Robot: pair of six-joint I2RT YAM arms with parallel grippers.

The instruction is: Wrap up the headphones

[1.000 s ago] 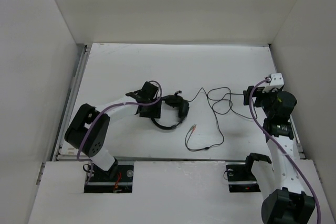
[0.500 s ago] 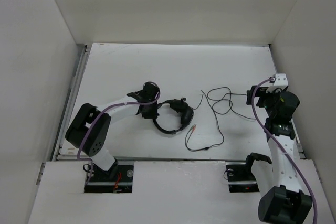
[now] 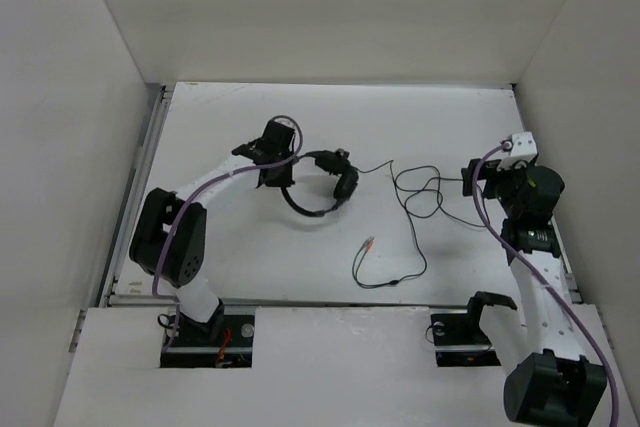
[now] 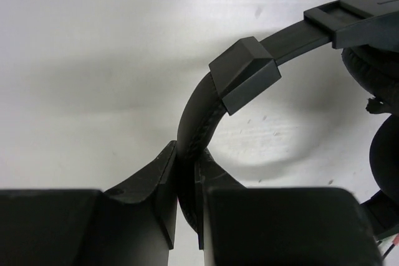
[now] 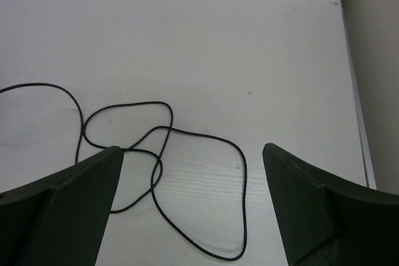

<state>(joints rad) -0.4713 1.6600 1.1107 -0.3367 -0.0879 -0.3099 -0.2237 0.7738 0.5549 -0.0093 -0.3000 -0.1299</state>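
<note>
- Step in hand: anchoring headphones [image 3: 322, 187], left of desk [image 3: 230, 117] centre; headband [image 4: 199, 116] pinched between left fingers [image 4: 146, 188].
- Right fingers [image 5: 68, 191] spread wide over loose cable [image 5: 245, 204], touching nothing.
- Next, likely: grip cable, coil round headband, keeping loops untangled.

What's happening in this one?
The left gripper is shut on the headband of the headphones, holding them left of the middle of the table. The right gripper is open, hanging over the loose loops of the cable and gripping nothing. The cable lies sprawled across the table, its plugs toward the near edge, so no wrapping is done yet.
</note>
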